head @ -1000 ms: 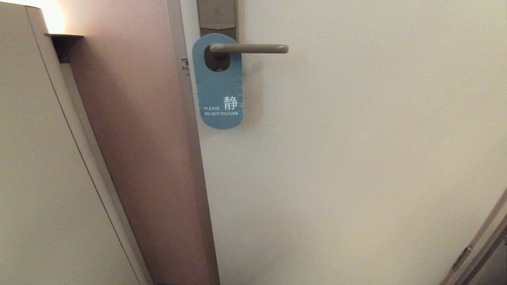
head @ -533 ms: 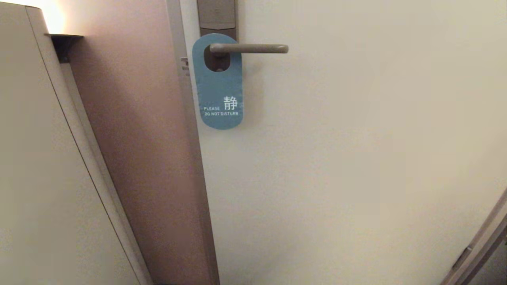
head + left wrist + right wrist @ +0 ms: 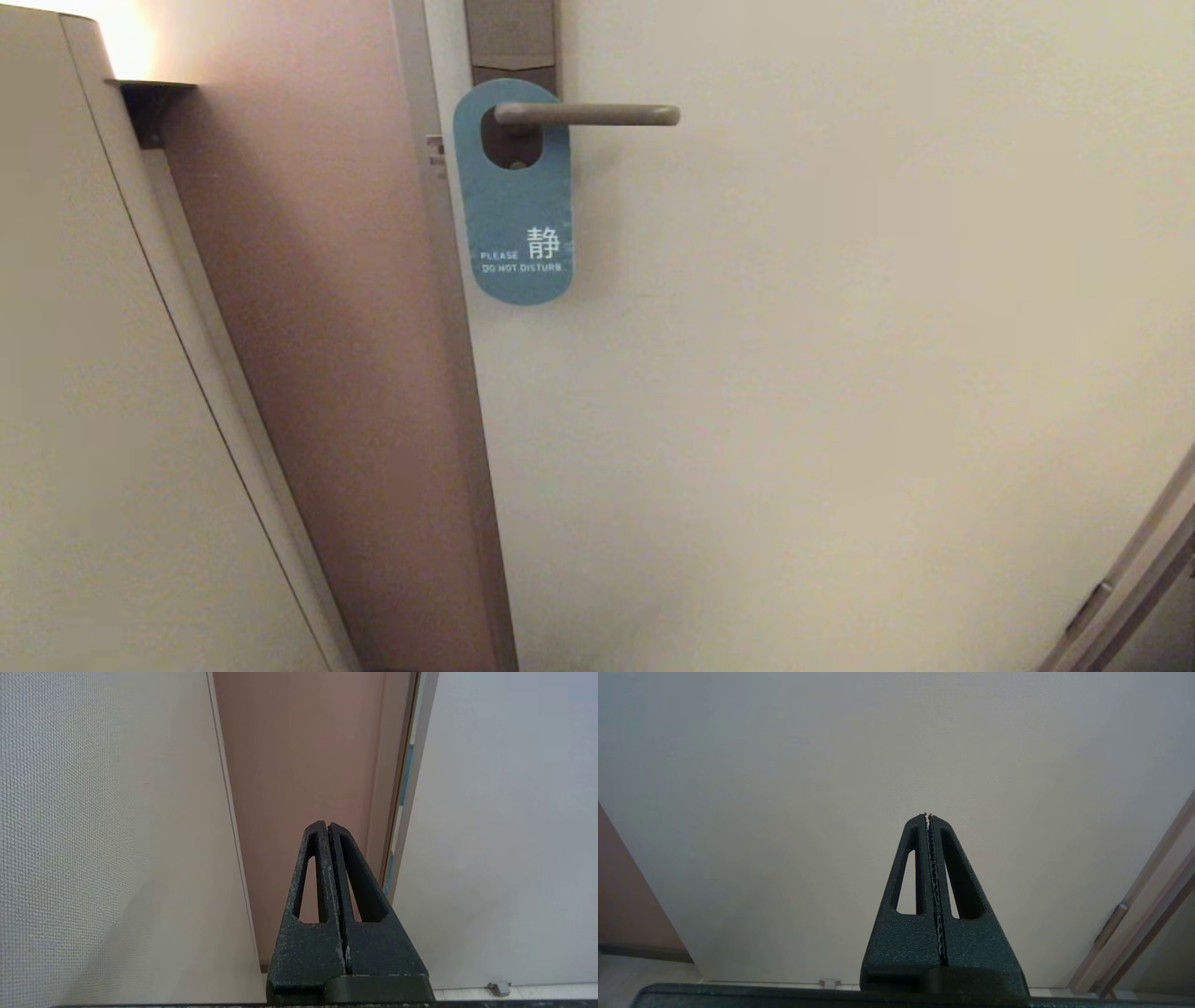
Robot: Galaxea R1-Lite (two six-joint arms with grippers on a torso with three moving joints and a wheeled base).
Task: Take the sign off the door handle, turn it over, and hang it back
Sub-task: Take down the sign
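The sign [image 3: 515,201] hangs by its oval hole on the door handle [image 3: 588,115], blue "PLEASE DO NOT DISTURB" side facing me, at the top of the head view. The handle is a slim beige-grey lever on a brown-grey backplate [image 3: 512,37]. Neither arm shows in the head view. My left gripper [image 3: 326,824] is shut and empty, low down, pointing at the brown door frame. My right gripper [image 3: 927,815] is shut and empty, low down, facing the plain door panel. The sign and handle are out of view in both wrist views.
The cream door [image 3: 840,373] fills the right of the head view. A brown frame panel [image 3: 327,373] and a cream wall [image 3: 84,420] stand to the left. A second frame edge [image 3: 1134,579] shows at the lower right.
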